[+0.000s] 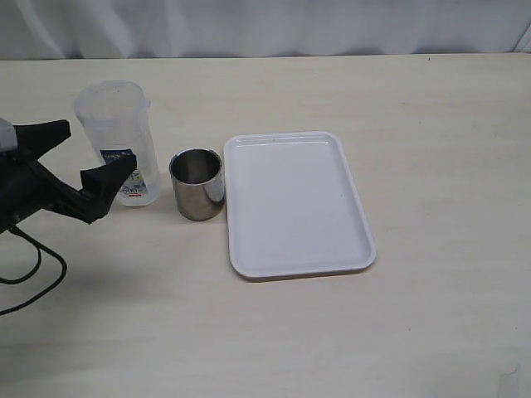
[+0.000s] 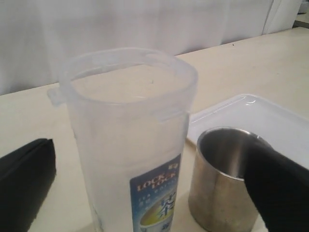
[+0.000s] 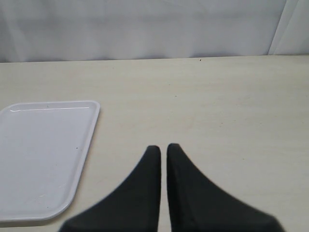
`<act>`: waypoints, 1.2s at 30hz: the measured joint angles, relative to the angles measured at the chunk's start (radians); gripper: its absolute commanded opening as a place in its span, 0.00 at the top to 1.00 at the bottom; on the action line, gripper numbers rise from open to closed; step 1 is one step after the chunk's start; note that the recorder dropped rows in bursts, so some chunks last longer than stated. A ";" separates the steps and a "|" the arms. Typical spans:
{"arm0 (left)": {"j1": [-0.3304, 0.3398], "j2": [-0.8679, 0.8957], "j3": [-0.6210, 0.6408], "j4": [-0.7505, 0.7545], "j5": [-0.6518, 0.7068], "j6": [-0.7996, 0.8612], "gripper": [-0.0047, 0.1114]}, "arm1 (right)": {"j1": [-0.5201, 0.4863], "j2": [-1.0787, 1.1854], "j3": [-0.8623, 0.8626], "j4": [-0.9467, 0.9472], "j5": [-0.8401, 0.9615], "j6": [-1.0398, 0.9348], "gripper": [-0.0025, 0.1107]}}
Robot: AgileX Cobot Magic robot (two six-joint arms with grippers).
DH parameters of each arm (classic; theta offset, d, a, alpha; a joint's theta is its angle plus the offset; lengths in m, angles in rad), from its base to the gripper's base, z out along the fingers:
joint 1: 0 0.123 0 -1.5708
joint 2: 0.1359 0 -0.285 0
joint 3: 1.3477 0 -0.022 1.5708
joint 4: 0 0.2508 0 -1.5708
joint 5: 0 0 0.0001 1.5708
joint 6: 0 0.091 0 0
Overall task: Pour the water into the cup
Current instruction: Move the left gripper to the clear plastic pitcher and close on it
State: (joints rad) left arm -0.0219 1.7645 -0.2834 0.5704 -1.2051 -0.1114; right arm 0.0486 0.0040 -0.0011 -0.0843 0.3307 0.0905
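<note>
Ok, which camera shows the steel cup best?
The exterior view: the cup shows whole, upright between the plastic container and the tray. The left wrist view has it close but partly behind a black finger. The right wrist view misses it.

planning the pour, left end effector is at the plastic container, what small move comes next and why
Probably move the left end effector further forward around the plastic container: its open fingers don't quite flank it yet, and the cup stands upright beside it.
</note>
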 measured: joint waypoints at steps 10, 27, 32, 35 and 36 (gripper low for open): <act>0.000 0.094 -0.096 0.015 0.000 0.000 0.06 | 0.000 0.000 0.000 0.000 0.000 0.000 0.94; 0.000 0.183 -0.196 0.064 -0.001 0.000 0.06 | 0.000 0.000 0.000 0.000 0.000 0.000 0.94; 0.000 0.218 -0.220 0.080 -0.001 0.002 0.06 | 0.000 0.000 0.000 0.000 0.000 0.000 0.94; 0.000 0.237 -0.241 0.098 -0.001 0.002 0.06 | 0.000 0.000 0.000 0.000 0.000 0.000 0.94; 0.000 0.241 -0.246 0.100 -0.002 0.002 0.06 | 0.000 0.000 0.000 0.000 0.000 0.000 0.94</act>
State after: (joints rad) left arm -0.0219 2.0055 -0.5297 0.6704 -1.2076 -0.1094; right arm 0.0486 0.0040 -0.0011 -0.0843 0.3307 0.0905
